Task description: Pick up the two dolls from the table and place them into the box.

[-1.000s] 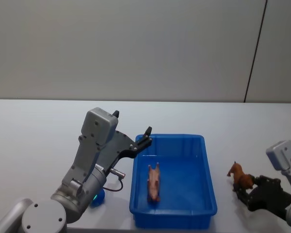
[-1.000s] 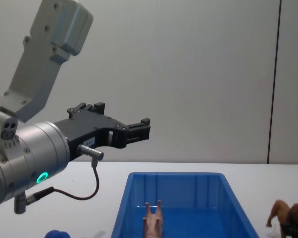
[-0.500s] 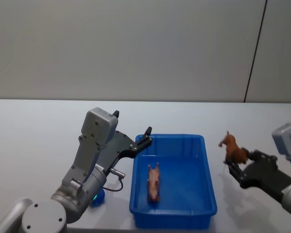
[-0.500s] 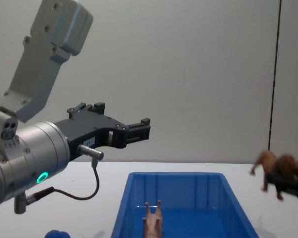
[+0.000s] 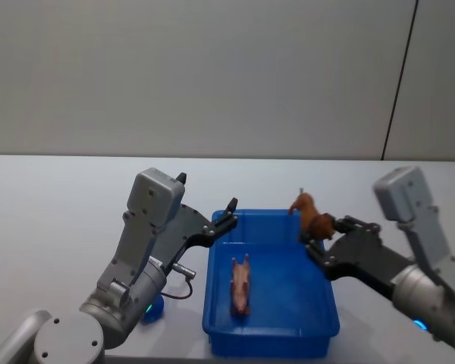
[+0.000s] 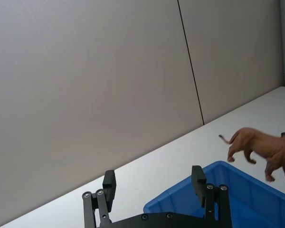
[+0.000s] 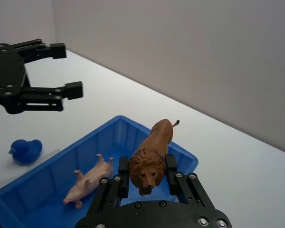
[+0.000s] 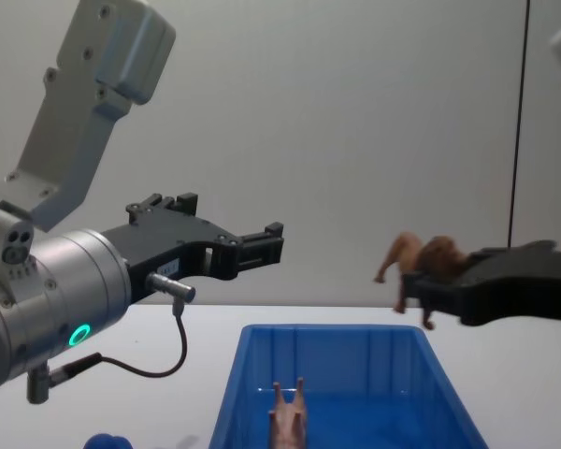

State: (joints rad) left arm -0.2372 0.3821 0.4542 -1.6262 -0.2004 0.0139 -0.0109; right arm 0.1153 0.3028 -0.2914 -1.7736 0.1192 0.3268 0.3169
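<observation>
Since half a second ago the right gripper (image 5: 317, 229) has swung in from the right side of the frame with the lion toy (image 5: 306, 209) and now sits at centre-right in the head view, above the box's (image 5: 273, 340) far right corner; its fingers (image 7: 124, 174) are clamped on the lion's head and shoulders, the body sticking out beyond them and clear of the rim; the left gripper (image 6: 153, 179) has not moved, hanging at left of centre over the box's far left corner, fingers (image 6: 109, 181) spread wide with nothing between them; pink pig (image 5: 240, 287) lies inside the box on its floor, left of middle, legs pointing away from the robot; blue duck (image 7: 26, 151) sits on the tabletop (image 5: 61, 212) at lower left, just outside the box's left wall and partly behind the left arm in the head view; box stands low centre on the white tabletop.
</observation>
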